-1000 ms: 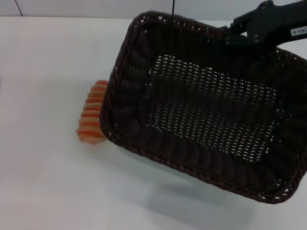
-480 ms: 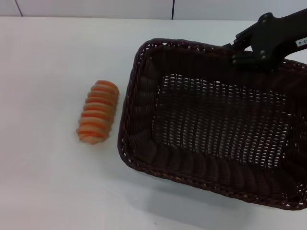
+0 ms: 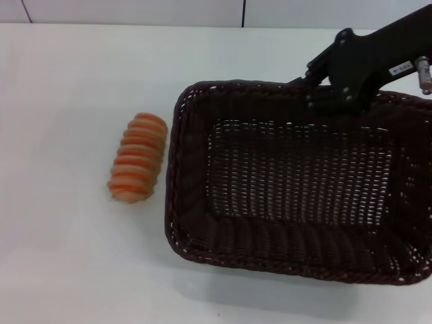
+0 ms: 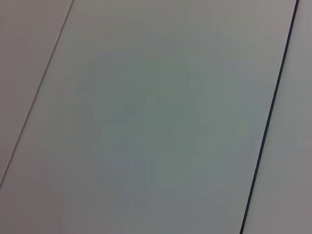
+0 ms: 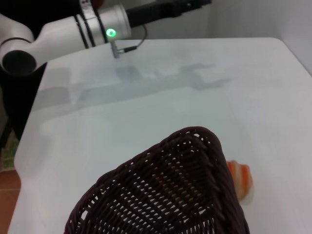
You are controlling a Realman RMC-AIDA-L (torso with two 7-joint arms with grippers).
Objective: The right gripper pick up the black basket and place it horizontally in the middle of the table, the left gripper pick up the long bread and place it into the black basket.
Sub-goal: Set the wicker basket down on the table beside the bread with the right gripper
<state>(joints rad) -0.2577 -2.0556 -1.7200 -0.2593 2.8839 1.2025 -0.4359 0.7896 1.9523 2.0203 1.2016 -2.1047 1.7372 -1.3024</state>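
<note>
The black basket (image 3: pixel 177 169) lies level with its long side across the table (image 3: pixel 67 81), right of centre. I cannot tell whether it rests on the table or hangs just above it. My right gripper (image 3: pixel 329 91) is shut on the basket's far rim. The long bread (image 3: pixel 138 167), tan with orange ridges, lies on the table just left of the basket, apart from it. In the right wrist view a basket corner (image 5: pixel 170 195) fills the foreground with the bread (image 5: pixel 241 179) beside it. My left gripper (image 5: pixel 165 9) is raised far from both, over the table's left side.
The left arm's white link with a green light (image 5: pixel 73 31) reaches in above the table's left edge in the right wrist view. The left wrist view shows only a pale panelled surface (image 4: pixel 156 117). White table surface lies left of and in front of the bread.
My right gripper has swung the basket from a steep tilt down to level and shifted it right, uncovering the bread. The bread has not moved.
</note>
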